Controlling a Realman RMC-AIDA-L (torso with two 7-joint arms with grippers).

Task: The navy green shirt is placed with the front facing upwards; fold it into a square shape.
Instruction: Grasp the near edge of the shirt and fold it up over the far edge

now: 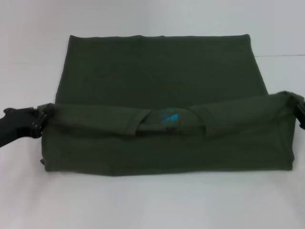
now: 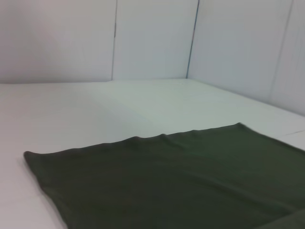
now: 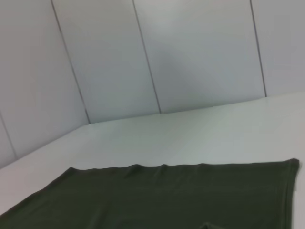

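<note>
**foldwatcher:** Starting nearest the robot: the navy green shirt is spread on the white table, and its near edge is lifted up and held taut. The collar end is seen on that raised band, with the blue print showing in the middle. The left gripper is clamped on the band's left corner, and the right gripper looks pinched on the right corner, though only a sliver of it is in view at the frame's edge. Further back, the rest of the shirt is laid flat, with its far hem running straight across.

**seam_ripper:** Agreed on the grips. From the wrist views only the flat far part of the cloth and the white walls behind are shown, no fingers.

**foldwatcher:** So what can go wrong from here? If the band is carried toward the far hem unevenly, a skewed fold would be made, not a square. The middle is already sagging a bit between the two corners, so wrinkles could get trapped underneath once it's laid down.

**seam_ripper:** Also a corner could be slipped out if too much tension is put on, since only little cloth seems pinched on each side. And if the lower layer is dragged along, the far hem would be bunched.
</note>
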